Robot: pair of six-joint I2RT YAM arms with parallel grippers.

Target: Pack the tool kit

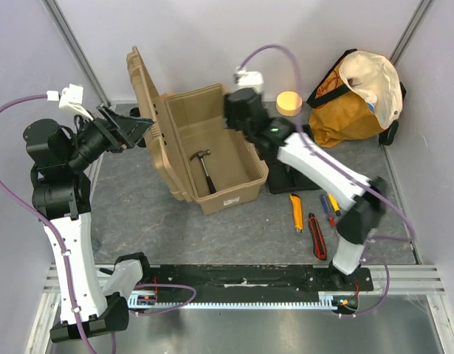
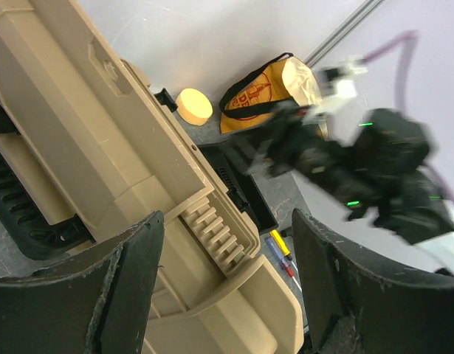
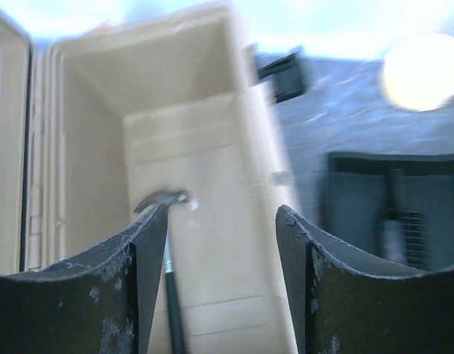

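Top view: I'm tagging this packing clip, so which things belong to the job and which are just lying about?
Job: open tan toolbox; hammer inside it; yellow knife, red knife and screwdrivers on the table, probably next.
Lying about: orange-yellow cloth bag; round yellow disc.

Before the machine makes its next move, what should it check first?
1. Lid of the large tan hard-plastic toolbox open: ok.
2. Steel-headed, black-handled hammer lying flat inside: ok.
3. Right end effector open and empty above the box: ok.
4. Left end effector open by the lid; touching it: cannot tell.
5. All tools packed: not ok. The yellow utility knife, red-and-black hand tool and small screwdrivers lie on the table.
6. Free floor space beside the hammer: ok.
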